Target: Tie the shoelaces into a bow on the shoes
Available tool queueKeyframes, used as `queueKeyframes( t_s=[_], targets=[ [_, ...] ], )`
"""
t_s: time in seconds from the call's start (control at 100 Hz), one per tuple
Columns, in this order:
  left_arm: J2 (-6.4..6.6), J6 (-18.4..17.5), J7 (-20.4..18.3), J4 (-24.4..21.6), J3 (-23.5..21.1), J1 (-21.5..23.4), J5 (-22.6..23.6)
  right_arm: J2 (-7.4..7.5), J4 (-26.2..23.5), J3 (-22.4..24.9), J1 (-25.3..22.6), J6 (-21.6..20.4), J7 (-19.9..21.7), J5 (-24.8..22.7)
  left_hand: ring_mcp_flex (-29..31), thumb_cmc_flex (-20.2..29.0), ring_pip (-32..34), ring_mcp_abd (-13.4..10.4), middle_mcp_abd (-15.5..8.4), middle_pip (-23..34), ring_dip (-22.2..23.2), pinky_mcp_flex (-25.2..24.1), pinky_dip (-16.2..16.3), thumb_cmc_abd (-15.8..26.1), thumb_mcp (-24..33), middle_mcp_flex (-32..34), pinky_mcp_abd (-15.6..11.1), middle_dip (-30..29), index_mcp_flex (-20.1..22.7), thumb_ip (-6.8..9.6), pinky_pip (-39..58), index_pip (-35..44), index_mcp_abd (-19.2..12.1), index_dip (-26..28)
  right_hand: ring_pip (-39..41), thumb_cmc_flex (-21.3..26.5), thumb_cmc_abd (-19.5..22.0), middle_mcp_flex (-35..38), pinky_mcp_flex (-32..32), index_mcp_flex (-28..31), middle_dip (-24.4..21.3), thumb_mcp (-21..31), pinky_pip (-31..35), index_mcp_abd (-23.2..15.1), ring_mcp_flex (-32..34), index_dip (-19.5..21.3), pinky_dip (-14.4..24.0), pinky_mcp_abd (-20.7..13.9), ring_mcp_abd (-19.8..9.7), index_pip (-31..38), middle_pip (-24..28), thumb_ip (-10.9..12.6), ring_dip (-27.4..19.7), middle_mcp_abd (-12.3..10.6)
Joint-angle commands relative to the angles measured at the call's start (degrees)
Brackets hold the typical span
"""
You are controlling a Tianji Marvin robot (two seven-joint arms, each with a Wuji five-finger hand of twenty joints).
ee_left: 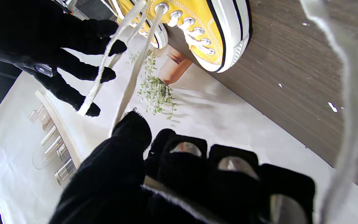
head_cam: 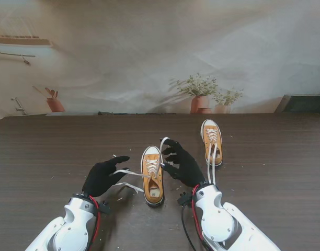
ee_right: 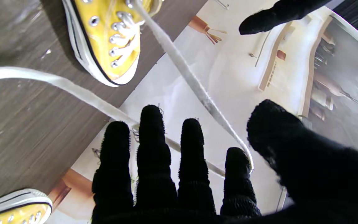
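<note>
Yellow canvas marks the near shoe [head_cam: 152,182], which sits on the dark wood table [head_cam: 40,151] directly between your two black-gloved hands, toe pointing away from you. Your left hand [head_cam: 102,177] is just to that shoe's left, fingers curled in; a white lace strand [head_cam: 129,172] runs from the eyelets across to its fingertips, and the left wrist view shows the strand ending at the thumb tip [ee_left: 132,130], so it looks pinched there, though the contact itself is hidden. A second loose strand [head_cam: 129,185] trails on the table nearer to you, beside the same hand. Your right hand [head_cam: 182,162] is just right of the shoe, fingers spread apart; in its wrist view a lace [ee_right: 194,85] runs from the eyelets down between the forefinger and thumb, and another passes behind the fingertips [ee_right: 151,124]. Whether it grips either one you cannot tell. Beyond your right hand, farther away, stands the second shoe [head_cam: 212,140], its laces hanging loose toward you.
</note>
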Motion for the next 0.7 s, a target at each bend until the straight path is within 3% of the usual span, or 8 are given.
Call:
queueKeyframes(
  t_s=[0.0, 0.17, 0.38, 0.61, 0.69],
  targets=[
    [0.20, 0.55, -1.10, -0.81, -0.42, 0.01, 0.31, -0.45, 0.27, -0.05, 0.05, -0.06, 1.02, -0.05, 1.66, 0.45, 2.28, -1.72, 1.32, -0.03, 0.95, 2.40, -0.04, 1.31, -0.44, 1.53, -14.69, 0.41, 1.18, -0.63, 14.50, 0.26, -0.41, 0.76, -2.36, -1.29, -1.29, -0.48, -1.55, -2.61, -1.03, 2.63, -1.29, -0.66, -0.33, 1.90, -1.94, -2.61, -0.68, 2.46, -1.21, -0.19, -1.49, -0.51],
    [0.36, 1.03, -2.22, -1.00, -1.10, -0.68, 0.13, -1.89, 0.73, -0.26, 0.14, -2.99, 1.22, 9.48, 1.67, 0.76, 2.31, -1.74, 1.27, -0.04, 0.96, 2.40, -0.03, 1.36, -0.79, 1.51, -14.69, 0.40, 1.20, -0.68, 14.50, 0.83, -0.52, 1.17, -1.32, -1.96, -3.66, 5.21, -0.26, -0.80, -0.65, 4.25, -0.19, -0.05, 2.52, 5.92, -2.66, -2.40, 0.00, 10.07, -0.41, -0.23, -1.14, -0.34],
    [0.62, 0.80, -4.17, -0.95, -1.32, -2.02, -0.52, -3.87, 0.66, -0.66, 0.45, -2.93, 0.54, 21.64, 1.67, 1.17, 2.42, -1.85, 1.09, -0.01, 1.00, 2.42, -0.04, 1.30, -1.35, 1.52, -14.75, 0.41, 1.41, -0.76, 14.50, 1.66, -0.81, 1.73, 0.49, -0.72, -7.25, 13.24, 2.55, 5.83, -0.59, 6.61, 1.49, 0.17, 7.02, 7.23, -2.31, -1.50, 0.32, 10.57, 0.08, -0.18, -0.63, -0.22],
    [1.02, 0.26, -5.83, -1.57, -1.56, -3.36, 0.15, -4.62, 0.42, -1.19, 0.74, -2.65, 2.80, 31.84, 1.68, 1.43, 2.49, -2.05, 0.84, 0.01, 1.00, 2.42, 0.02, 1.46, -2.11, 1.50, -14.73, 0.43, 1.29, -0.73, 14.50, 2.32, -1.08, 2.16, 5.56, 1.17, -9.22, 22.33, 7.09, 11.08, 0.40, 7.69, 4.98, 0.75, 13.76, 8.43, -1.19, 0.77, 0.96, 9.94, 3.17, -0.13, 1.27, 0.49],
    [1.14, 0.05, -6.32, -1.70, -1.66, -3.94, 0.37, -4.68, 0.58, -1.45, 0.85, -2.84, 3.36, 33.09, 1.68, 1.49, 2.52, -2.12, 0.69, 0.02, 1.00, 2.43, 0.02, 1.56, -2.37, 1.51, -14.80, 0.44, 1.30, -0.70, 14.50, 2.56, -1.07, 2.30, 10.26, 3.25, -10.85, 25.55, 9.88, 12.63, 0.72, 7.02, 8.78, 1.20, 17.44, 9.21, 0.37, 2.76, 1.58, 9.28, 7.00, -5.08, 3.82, 1.03]
  ],
)
